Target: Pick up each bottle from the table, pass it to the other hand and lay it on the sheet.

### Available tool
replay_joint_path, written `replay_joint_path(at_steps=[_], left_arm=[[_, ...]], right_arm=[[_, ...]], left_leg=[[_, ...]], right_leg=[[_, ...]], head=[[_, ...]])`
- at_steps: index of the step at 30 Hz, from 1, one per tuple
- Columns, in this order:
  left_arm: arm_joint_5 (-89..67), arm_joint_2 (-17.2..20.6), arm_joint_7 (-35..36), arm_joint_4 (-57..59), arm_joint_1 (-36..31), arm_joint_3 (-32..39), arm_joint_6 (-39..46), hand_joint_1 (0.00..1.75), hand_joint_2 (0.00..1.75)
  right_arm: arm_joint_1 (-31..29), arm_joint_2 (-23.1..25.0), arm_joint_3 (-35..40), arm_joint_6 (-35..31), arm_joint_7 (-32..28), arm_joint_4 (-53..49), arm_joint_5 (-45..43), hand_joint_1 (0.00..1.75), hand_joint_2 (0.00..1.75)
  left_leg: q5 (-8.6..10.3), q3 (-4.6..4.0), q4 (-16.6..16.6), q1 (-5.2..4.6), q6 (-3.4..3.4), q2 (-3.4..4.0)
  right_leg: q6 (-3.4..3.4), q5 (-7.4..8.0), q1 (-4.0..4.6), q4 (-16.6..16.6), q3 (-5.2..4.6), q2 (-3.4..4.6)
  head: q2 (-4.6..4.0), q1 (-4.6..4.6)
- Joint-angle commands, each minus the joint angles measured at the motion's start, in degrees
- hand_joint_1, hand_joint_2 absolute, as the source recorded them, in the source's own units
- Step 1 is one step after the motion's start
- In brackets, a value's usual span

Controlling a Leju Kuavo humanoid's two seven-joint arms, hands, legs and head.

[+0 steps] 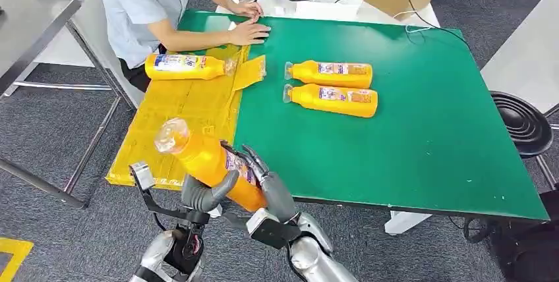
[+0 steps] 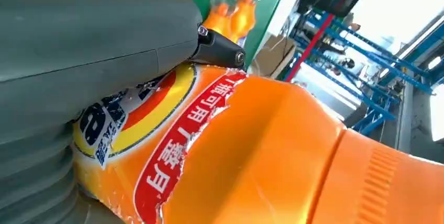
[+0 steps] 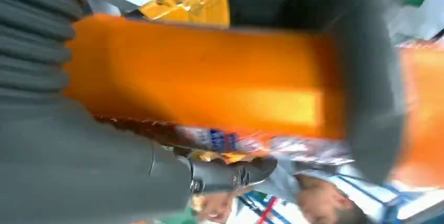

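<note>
Head view: both hands are meeting at the near edge of the counter (image 1: 409,130), around one orange bottle (image 1: 207,160) tilted with its cap up and to the far left. The left hand (image 1: 207,193) is wrapping the lower body from the left, the right hand (image 1: 267,180) is cupping it from the right with fingers over the label. Both appear to be gripping it, so this is looking like the mid-handover step; which hand is giver and which is taker can't be told.

Left wrist view: the thumb is pressing on the bottle label, and the right wrist view, blurred, has fingers curling round the orange body.

The held bottle is hanging over the near part of the yellow sheet (image 1: 178,111). One bottle on the sheet (image 1: 188,66) is lying at the far end, near the person (image 1: 151,5) sitting there. Two bottles on the green (image 1: 333,84) are waiting side by side, mid-counter, well apart from the hands.

Next move probably calls for one hand releasing cleanly while the other keeps a firm hold, then laying the bottle flat on the sheet without bumping the one already there.
</note>
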Motion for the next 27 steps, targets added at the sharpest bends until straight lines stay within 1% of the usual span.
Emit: replay_joint_path(at_steps=[1, 2, 3, 4, 5, 6, 7, 8, 9, 10, 11, 12, 13, 14, 16, 18, 19, 20, 21, 22, 23, 24, 25, 26, 27], left_arm=[[-2.99, 2.28, 0.10, 5.51, -4.66, 1.05, 2.53, 1.75, 1.75], [-6.69, 3.13, -0.90, 6.02, -5.42, 0.75, 4.93, 1.75, 1.75], [-9.85, 4.36, -1.16, 6.54, -6.29, 0.00, 5.92, 1.75, 1.75], [-13.47, 5.69, -0.11, 7.54, -7.47, -0.14, 7.33, 1.75, 1.75], [-16.66, 7.11, 1.11, 8.40, -8.44, -0.67, 7.90, 1.75, 1.75], [-20.94, 8.18, 1.35, 9.33, -9.47, -0.65, 9.64, 1.75, 1.75], [-27.05, 9.16, 0.55, 10.22, -10.58, -0.92, 13.10, 1.75, 1.75], [-33.07, 9.59, 0.03, 11.07, -11.86, -0.12, 16.42, 1.75, 1.75], [-36.82, 9.93, 0.09, 11.49, -12.94, 0.35, 18.55, 1.75, 1.75], [-37.79, 9.52, 0.55, 12.02, -14.08, 2.20, 18.51, 1.75, 1.75], [-37.24, 9.17, 1.67, 12.62, -14.96, 3.54, 17.75, 1.75, 1.75], [-37.12, 9.34, 2.02, 12.88, -15.53, 3.84, 17.47, 1.75, 1.75], [-37.09, 9.27, 2.06, 13.06, -15.72, 3.99, 17.40, 1.75, 1.75], [-37.09, 9.27, 2.06, 13.06, -15.72, 3.99, 17.40, 1.75, 1.75], [-37.11, 8.77, 2.00, 13.48, -15.62, 4.16, 17.39, 1.75, 1.75], [-39.90, 8.53, 2.20, 15.48, -17.17, 4.94, 20.64, 1.75, 1.75], [-43.84, 8.68, 2.84, 18.46, -19.16, 4.82, 24.04, 1.75, 1.75], [-49.44, 9.13, 3.76, 22.55, -21.57, 3.56, 26.65, 1.75, 1.75], [-52.88, 9.00, 4.39, 25.73, -23.43, 3.30, 27.46, 1.75, 1.75], [-57.32, 9.13, 5.25, 29.48, -25.55, 2.06, 28.64, 1.75, 1.75], [-60.10, 8.51, 6.12, 33.78, -27.89, 2.23, 29.30, 1.75, 1.75], [-65.08, 8.27, 6.89, 37.58, -29.81, 1.07, 33.30, 1.75, 1.75], [-68.80, 8.19, 7.04, 40.55, -31.15, 0.02, 35.33, 1.75, 1.75], [-71.78, 7.45, 8.29, 46.47, -33.56, -0.67, 33.46, 1.75, 1.75], [-73.26, 7.14, 9.47, 49.48, -34.69, -1.21, 31.84, 1.75, 1.75]], right_arm=[[-0.33, -2.35, 3.90, -4.45, -0.02, -2.99, 2.04, 0.00, 0.00], [0.08, -2.73, 4.18, -12.75, 0.45, -3.50, 8.08, 0.00, 0.00], [0.50, -3.25, 4.97, -16.17, -0.38, -4.84, 11.06, 0.00, 0.00], [2.20, -4.07, 4.27, -14.71, 0.09, -9.13, 8.43, 0.00, 0.00], [2.96, -4.85, 4.00, -16.88, 0.71, -11.73, 10.05, 0.00, 0.00], [3.54, -5.52, 3.64, -17.75, 2.02, -14.06, 10.72, 0.00, 0.00], [4.20, -5.75, 2.55, -17.77, 2.87, -16.08, 9.83, 0.00, 0.00], [4.69, -6.08, 1.19, -17.87, 3.16, -17.72, 9.55, 0.00, 0.00], [4.72, -6.04, 0.15, -18.42, 3.65, -17.91, 9.79, 0.00, 0.00], [4.91, -5.60, -1.33, -18.36, 3.81, -17.70, 9.47, 0.00, 0.00], [4.90, -5.39, -1.93, -18.33, 3.64, -17.33, 9.32, 0.00, 0.00], [4.85, -5.36, -2.01, -18.41, 3.47, -17.10, 9.28, 0.00, 0.00], [4.80, -5.26, -2.05, -18.45, 3.33, -16.87, 9.25, 0.00, 0.00], [4.80, -5.26, -2.05, -18.45, 3.33, -16.87, 9.25, 0.00, 0.00], [4.76, -4.84, -2.08, -18.80, 2.76, -16.03, 9.21, 0.00, 0.00], [4.78, -4.47, -2.19, -18.65, 2.29, -15.29, 8.54, 0.00, 0.00], [4.67, -4.19, -2.04, -18.26, 2.08, -14.77, 7.97, 0.00, 0.00], [4.40, -3.96, -1.72, -17.91, 1.82, -14.28, 7.82, 0.00, 0.00], [4.26, -3.70, -1.52, -17.50, 1.73, -14.03, 7.57, 0.00, 0.00], [4.14, -3.48, -1.17, -17.03, 1.37, -13.95, 7.33, 0.00, 0.00], [3.99, -3.15, -0.78, -16.65, 1.12, -13.82, 7.10, 0.00, 0.00], [3.81, -2.78, -0.32, -15.67, 0.70, -13.71, 6.19, 0.00, 0.00], [3.68, -2.54, 0.07, -14.70, 0.48, -13.59, 5.36, 0.00, 0.00], [2.73, -2.56, 1.22, -11.45, 0.65, -12.68, 2.60, 0.00, 0.00], [2.14, -2.43, 1.45, -9.66, 0.27, -11.70, 0.22, 0.00, 0.00]], left_leg=[[-0.03, 0.19, -0.06, 0.01, -0.04, -0.03], [-0.06, 0.27, -0.07, 0.03, -0.05, 0.02], [-0.02, 0.19, -0.08, 0.01, -0.04, 0.00], [-0.05, 0.29, -0.08, 0.03, -0.06, -0.01], [0.00, 0.18, -0.08, 0.02, -0.05, -0.08], [-0.04, 0.30, -0.09, 0.04, -0.08, -0.12], [0.00, 0.20, -0.08, 0.02, -0.06, -0.11], [-0.07, 0.33, -0.06, 0.05, -0.09, -0.08], [-0.02, 0.22, -0.06, 0.03, -0.07, -0.12], [-0.05, 0.30, -0.05, 0.04, -0.09, -0.13], [-0.01, 0.19, -0.04, 0.06, -0.08, -0.09], [0.03, 0.08, -0.03, 0.04, -0.05, -0.08], [-0.01, 0.20, -0.01, 0.06, -0.08, -0.10], [0.02, 0.13, -0.03, 0.04, -0.06, -0.10], [-0.03, 0.24, -0.04, 0.05, -0.06, -0.01], [-0.06, 0.27, -0.04, 0.04, -0.06, 0.07], [-0.02, 0.21, -0.05, 0.03, -0.05, -0.02], [-0.07, 0.34, -0.05, 0.05, -0.08, -0.01], [0.00, 0.18, -0.05, 0.04, -0.06, -0.07], [-0.01, 0.26, -0.02, 0.06, -0.09, -0.17], [0.04, 0.14, -0.03, 0.04, -0.07, -0.14], [0.00, 0.32, -0.05, 0.06, -0.10, -0.15], [0.05, 0.17, -0.04, 0.04, -0.08, -0.17], [0.01, 0.29, -0.03, 0.05, -0.10, -0.17], [0.02, 0.24, -0.04, 0.05, -0.08, -0.12]], right_leg=[[-0.08, -0.05, 0.03, -0.06, 0.22, -0.09], [-0.10, -0.06, 0.05, -0.08, 0.28, -0.07], [-0.07, -0.04, 0.02, -0.07, 0.20, -0.08], [-0.11, -0.08, 0.05, -0.09, 0.32, -0.13], [-0.08, -0.05, 0.03, -0.08, 0.22, -0.15], [-0.12, -0.11, 0.06, -0.09, 0.36, -0.22], [-0.09, -0.07, 0.03, -0.07, 0.24, -0.19], [-0.14, -0.13, 0.07, -0.06, 0.37, -0.19], [-0.11, -0.09, 0.05, -0.04, 0.26, -0.21], [-0.13, -0.13, 0.07, -0.03, 0.36, -0.23], [-0.11, -0.06, 0.08, -0.04, 0.24, -0.18], [-0.07, -0.02, 0.05, -0.03, 0.10, -0.15], [-0.11, -0.07, 0.08, -0.03, 0.24, -0.22], [-0.08, -0.04, 0.06, -0.03, 0.16, -0.19], [-0.09, -0.06, 0.07, -0.05, 0.27, -0.11], [-0.10, -0.06, 0.06, -0.04, 0.28, -0.04], [-0.08, -0.05, 0.04, -0.04, 0.24, -0.12], [-0.12, -0.11, 0.06, -0.05, 0.37, -0.15], [-0.09, -0.06, 0.04, -0.02, 0.23, -0.18], [-0.13, -0.10, 0.08, -0.01, 0.34, -0.29], [-0.09, -0.04, 0.05, -0.01, 0.18, -0.22], [-0.15, -0.09, 0.08, -0.02, 0.37, -0.27], [-0.10, -0.04, 0.05, -0.01, 0.23, -0.25], [-0.14, -0.08, 0.07, 0.01, 0.35, -0.28], [-0.12, -0.05, 0.07, -0.01, 0.29, -0.22]], head=[[0.00, 0.00], [0.00, 0.00], [0.00, -0.02], [0.00, 0.00], [0.00, 0.02], [0.00, 0.00], [0.00, 0.00], [0.00, 0.00], [0.00, 0.02], [0.00, 0.00], [0.00, 0.00], [0.00, -0.02], [0.00, 0.02], [0.00, 0.00], [0.00, 0.00], [0.00, 0.00], [0.00, 0.00], [0.00, 0.00], [0.00, 0.00], [0.00, 0.00], [0.00, 0.00], [0.00, 0.00], [0.00, 0.00], [0.00, 0.00], [0.00, 0.00]])
